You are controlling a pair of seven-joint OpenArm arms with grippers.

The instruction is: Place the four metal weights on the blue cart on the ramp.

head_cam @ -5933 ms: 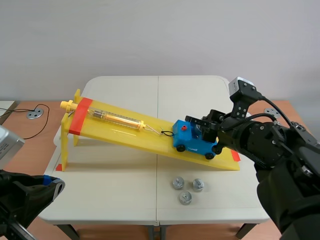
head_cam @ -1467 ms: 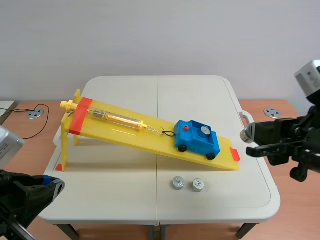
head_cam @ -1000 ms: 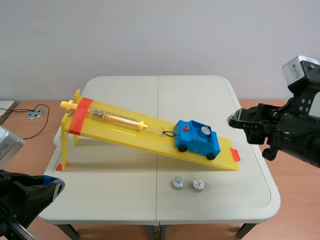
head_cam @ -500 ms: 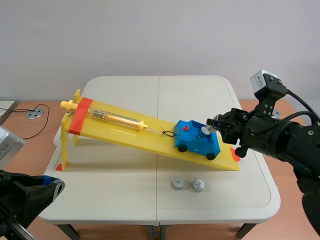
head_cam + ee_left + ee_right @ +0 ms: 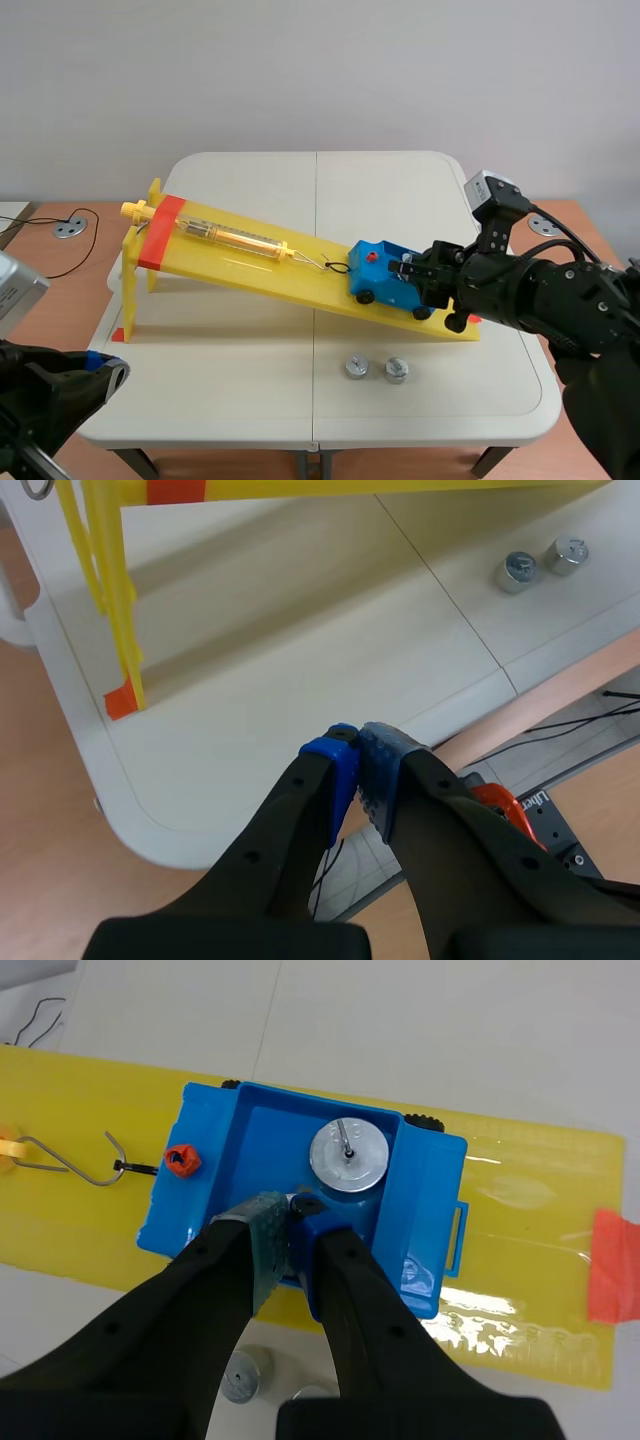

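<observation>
1. Each metal weight (image 5: 519, 568) looks like a small steel disc with a stub on top. It is probably dense for its size, rigid and smooth enough to slip. The surest hold is likely a pinch on the stub or across the rim.
2. The blue cart (image 5: 250, 1140) sits near the low end of the yellow ramp (image 5: 300, 285). It looks like light plastic on wheels, tethered by a wire hook (image 5: 95, 1160) to the spring scale (image 5: 230, 237). A dropped load would likely jolt it, so a gentle release seems wise.
3. One loaded weight (image 5: 350, 1155) lies flat in the cart's tray. The two loose weights (image 5: 355, 367) (image 5: 396, 370) sit side by side on the table (image 5: 250, 390), just below the ramp's low end.
4. The right gripper (image 5: 290, 1212) hangs over the tray beside the loaded weight. Its fingers are narrow and appear to pinch the held weight (image 5: 303, 1201).
5. The left gripper (image 5: 357, 742) is low by the table's near left corner, well apart from everything. Its blue pads meet on nothing.
6. Hard to make out:
   - Only a sliver of metal and a dark stub show of the held weight, so how firmly it is gripped cannot be told.
   - The scene view hides the tray behind the right gripper.
   - The right wrist view cuts off the ramp's upper part.
</observation>
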